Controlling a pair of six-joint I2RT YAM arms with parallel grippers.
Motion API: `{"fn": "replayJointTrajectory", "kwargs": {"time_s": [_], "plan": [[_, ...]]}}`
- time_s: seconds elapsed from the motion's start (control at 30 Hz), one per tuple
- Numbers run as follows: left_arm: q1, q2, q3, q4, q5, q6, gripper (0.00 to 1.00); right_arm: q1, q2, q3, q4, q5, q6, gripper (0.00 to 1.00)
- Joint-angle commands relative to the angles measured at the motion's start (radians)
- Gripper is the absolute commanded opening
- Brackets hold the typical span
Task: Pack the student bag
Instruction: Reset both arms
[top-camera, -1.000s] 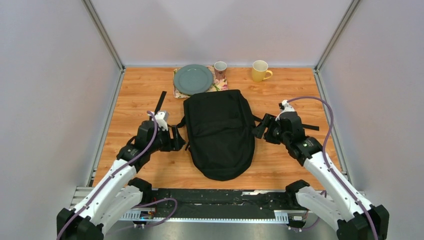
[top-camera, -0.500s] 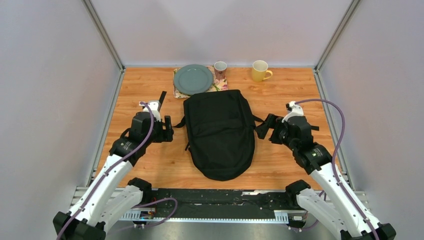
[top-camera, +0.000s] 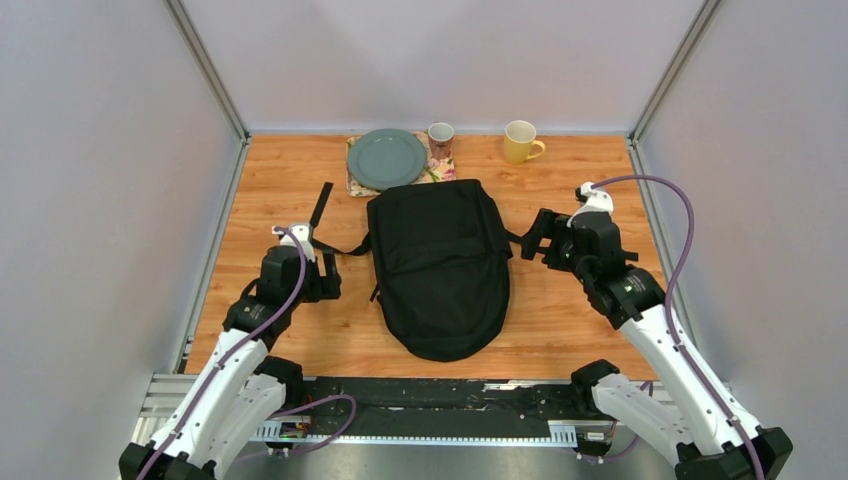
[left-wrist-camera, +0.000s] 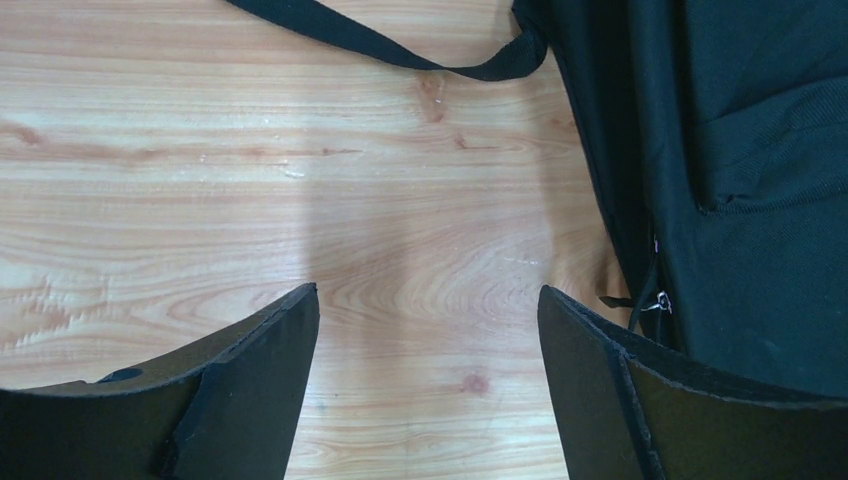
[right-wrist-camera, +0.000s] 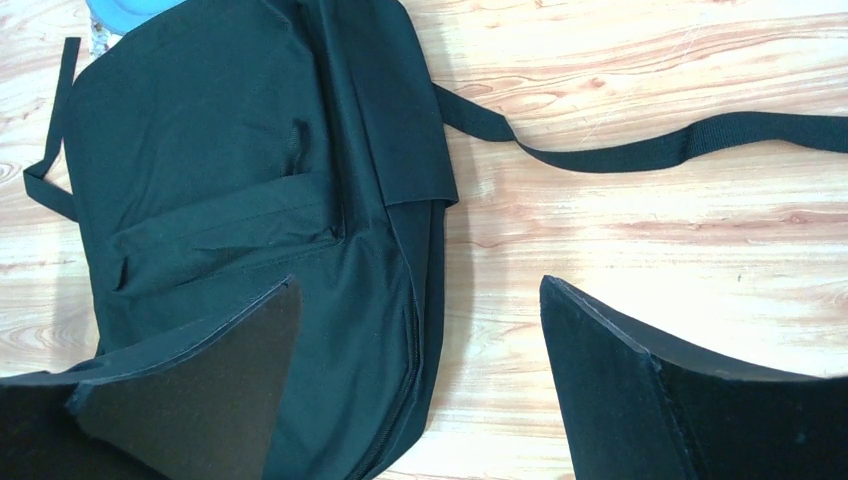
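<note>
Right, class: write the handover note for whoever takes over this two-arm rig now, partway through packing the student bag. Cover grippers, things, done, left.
Left gripper: open, empty, over bare table just left of the student bag.
Right gripper: open, empty, at the bag's right edge.
Bag: flat at mid-table, looks closed, straps spread to both sides. Its contents cannot be seen.
Behind it: green plate, patterned cup, yellow mug.
Done: cannot tell; nothing is gripped.
Left: likely check that the bag is fully packed and closed.
</note>
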Motion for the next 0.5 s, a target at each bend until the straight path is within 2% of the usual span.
{"fn": "replayJointTrajectory", "kwargs": {"time_s": [0.0, 0.07, 0.17, 0.47], "plan": [[0.006, -0.033, -0.021, 0.086, 0.036, 0.026, 0.88, 0.002, -0.001, 0.009, 0.040, 0.017, 0.040, 0.92], [0.006, -0.024, -0.012, 0.065, 0.036, 0.049, 0.88, 0.003, -0.006, 0.006, 0.064, 0.018, 0.047, 0.92], [0.006, -0.013, -0.001, 0.029, -0.050, 0.061, 0.88, 0.003, -0.003, 0.012, 0.075, 0.023, 0.038, 0.93], [0.006, -0.056, -0.021, 0.035, -0.107, 0.053, 0.88, 0.003, 0.060, 0.038, 0.060, -0.003, 0.011, 0.94]]}}
